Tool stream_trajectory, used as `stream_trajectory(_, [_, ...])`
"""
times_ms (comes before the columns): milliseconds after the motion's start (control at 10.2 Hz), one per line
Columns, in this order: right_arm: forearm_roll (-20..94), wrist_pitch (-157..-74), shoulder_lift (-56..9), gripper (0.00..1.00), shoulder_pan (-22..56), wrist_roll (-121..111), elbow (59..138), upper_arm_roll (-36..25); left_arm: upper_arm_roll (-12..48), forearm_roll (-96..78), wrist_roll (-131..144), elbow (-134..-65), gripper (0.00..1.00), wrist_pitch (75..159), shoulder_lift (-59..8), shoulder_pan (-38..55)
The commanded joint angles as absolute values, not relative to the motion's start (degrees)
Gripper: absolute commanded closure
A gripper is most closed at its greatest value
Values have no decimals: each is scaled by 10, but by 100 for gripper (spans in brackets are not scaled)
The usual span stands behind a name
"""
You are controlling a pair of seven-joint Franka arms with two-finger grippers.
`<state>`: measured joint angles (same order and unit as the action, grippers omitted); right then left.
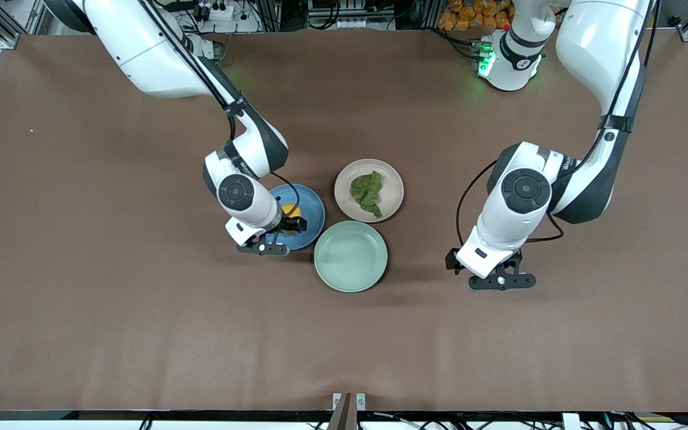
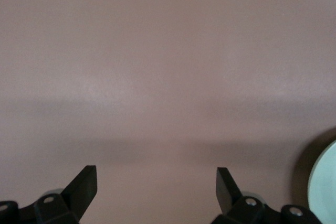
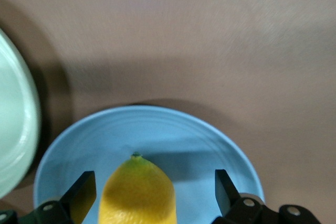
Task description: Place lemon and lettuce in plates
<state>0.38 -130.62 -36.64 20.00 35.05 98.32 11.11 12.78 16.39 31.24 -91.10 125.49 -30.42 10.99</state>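
Observation:
The yellow lemon [image 3: 139,192] with its tiny green tip lies in the blue plate [image 3: 210,145]. My right gripper [image 3: 155,190] stands open around it, with a gap between each finger and the fruit. In the front view the lemon [image 1: 291,210] shows just past the right gripper [image 1: 291,224] on the blue plate [image 1: 314,206]. The dark green lettuce [image 1: 368,192] lies in the pinkish-beige plate [image 1: 392,179]. My left gripper [image 1: 469,269] hangs open over bare table toward the left arm's end, and the left wrist view shows nothing between its fingers [image 2: 84,184].
A mint green plate [image 1: 350,255] with nothing in it sits nearer the front camera, touching both other plates. Its rim shows in the right wrist view [image 3: 13,129] and at the edge of the left wrist view [image 2: 325,182]. Brown table surface [image 1: 141,310] surrounds the plates.

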Motion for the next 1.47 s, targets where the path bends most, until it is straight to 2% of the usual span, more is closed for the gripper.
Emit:
stream_trajectory(0, [16,-1238,-366,0,184,356,929,119,135,168,323,-943,0,1210,-273,99])
stream_trajectory(391, [13,-1109,-366,0,144,293,845,118,127,88,263,-1082,0,1205,-158,88])
stream_trajectory(783, [-25,-1032,-353,0,93,173,797,114,72,8,118,-1185,0,1204,-24,92])
stream_trajectory(979, [-40,-1025,-339,0,63,124,795,114,62,7,102,-1179,0,1199,17,91])
stream_trajectory(1370, [-41,-972,-298,0,2,44,793,113,40,5,106,-1123,0,1190,18,99])
